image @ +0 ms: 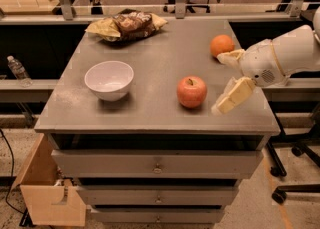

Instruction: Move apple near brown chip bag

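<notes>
The pinkish-red apple (191,91) stands on the grey table top (150,58), right of centre near the front. The brown chip bag (127,24), wrinkled with pale yellow ends, lies at the far back, left of centre. My gripper (218,83) comes in from the right, just right of the apple and apart from it, low over the table. Its two pale fingers (232,95) are spread open with nothing between them.
A white bowl (109,79) stands at the front left. A small orange fruit (221,45) lies at the back right, behind my gripper. Drawers (157,163) sit under the top. A cardboard box (50,198) and a water bottle (17,70) are at the left.
</notes>
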Controlling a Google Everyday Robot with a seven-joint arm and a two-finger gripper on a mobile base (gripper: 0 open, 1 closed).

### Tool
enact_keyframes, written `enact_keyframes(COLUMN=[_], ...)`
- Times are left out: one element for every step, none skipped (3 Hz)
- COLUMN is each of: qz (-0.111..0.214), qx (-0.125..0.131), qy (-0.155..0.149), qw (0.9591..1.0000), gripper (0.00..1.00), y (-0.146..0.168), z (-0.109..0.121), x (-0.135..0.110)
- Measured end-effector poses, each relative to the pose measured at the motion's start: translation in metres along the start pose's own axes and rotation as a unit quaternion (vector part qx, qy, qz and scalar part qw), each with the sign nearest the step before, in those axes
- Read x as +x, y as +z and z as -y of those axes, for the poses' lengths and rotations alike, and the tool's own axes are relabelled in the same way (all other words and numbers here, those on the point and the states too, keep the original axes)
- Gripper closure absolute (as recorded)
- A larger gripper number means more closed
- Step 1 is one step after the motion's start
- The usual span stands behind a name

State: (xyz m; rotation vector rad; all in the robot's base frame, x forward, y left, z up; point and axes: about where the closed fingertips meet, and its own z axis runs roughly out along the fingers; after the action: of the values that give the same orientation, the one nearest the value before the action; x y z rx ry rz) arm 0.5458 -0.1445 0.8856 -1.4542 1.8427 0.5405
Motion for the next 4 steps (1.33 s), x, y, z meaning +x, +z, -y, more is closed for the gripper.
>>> enact_keyframes(qz=[0.009,0.0,-0.011,-0.015], qx=[-0.009,-0.019,-0.03,-0.044], qy=[0.001,0.007,0.012,0.024], qw=[0.9999,0.9998,0.9994,0.9987], gripper=[0.0,0.0,0.18,0.41], y=[0.017,0.031,0.041,0.049], z=[-0.002,-0.003,-0.001,0.002], x=[-0.003,0.004,0.008,0.011])
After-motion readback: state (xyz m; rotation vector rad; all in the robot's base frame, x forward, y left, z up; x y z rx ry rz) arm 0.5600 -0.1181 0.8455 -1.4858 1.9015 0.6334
